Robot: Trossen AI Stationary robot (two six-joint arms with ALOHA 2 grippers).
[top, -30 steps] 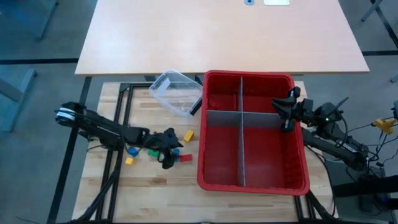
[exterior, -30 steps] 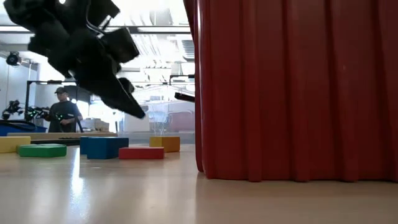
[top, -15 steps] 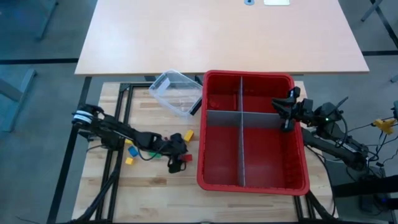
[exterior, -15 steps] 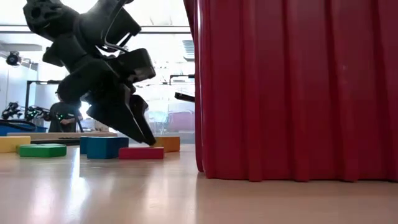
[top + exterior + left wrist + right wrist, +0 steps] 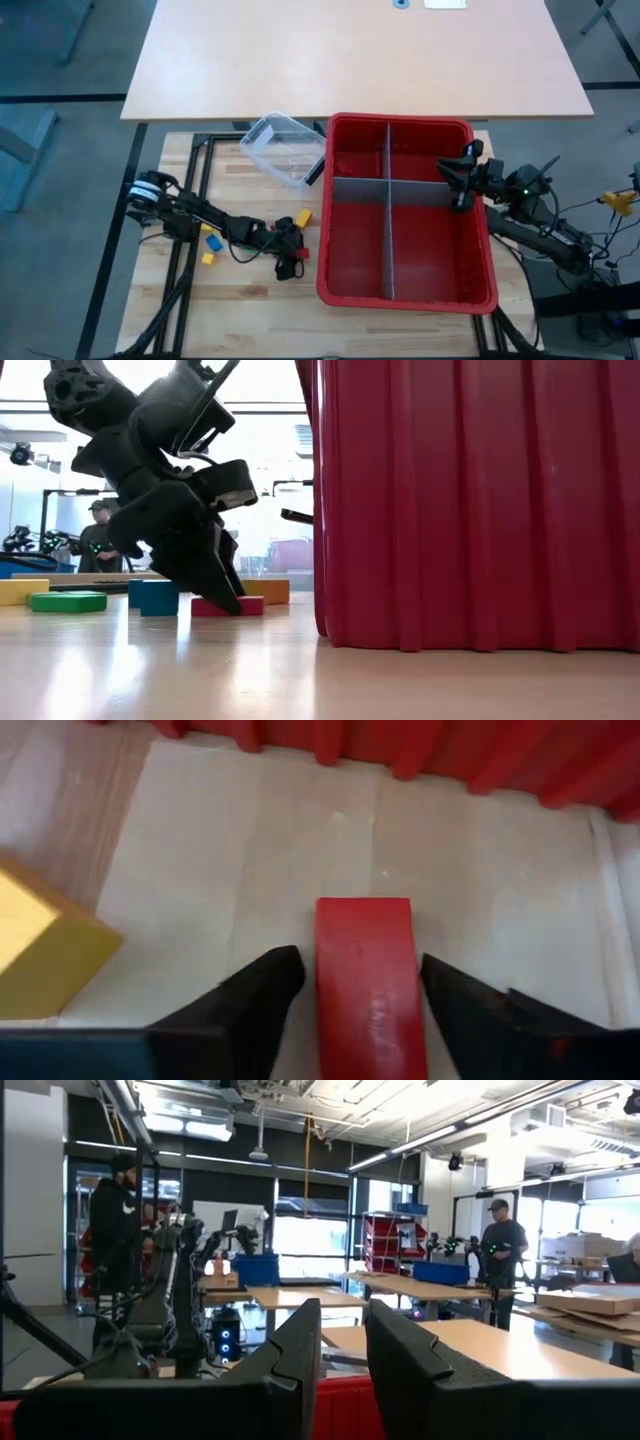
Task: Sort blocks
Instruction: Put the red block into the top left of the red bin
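The left claw (image 5: 352,982) straddles a red block (image 5: 367,982), fingers spread either side, seemingly not yet pinching it

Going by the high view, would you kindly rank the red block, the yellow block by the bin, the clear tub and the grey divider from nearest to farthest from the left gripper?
1. Red block: between the left gripper fingers, beside the red bin's left wall.
2. Yellow block: just behind it, by the same wall.
3. Clear tub: farther back, at the bin's rear left corner.
4. Grey divider: inside the bin; close to the tub's rank, hard to call.
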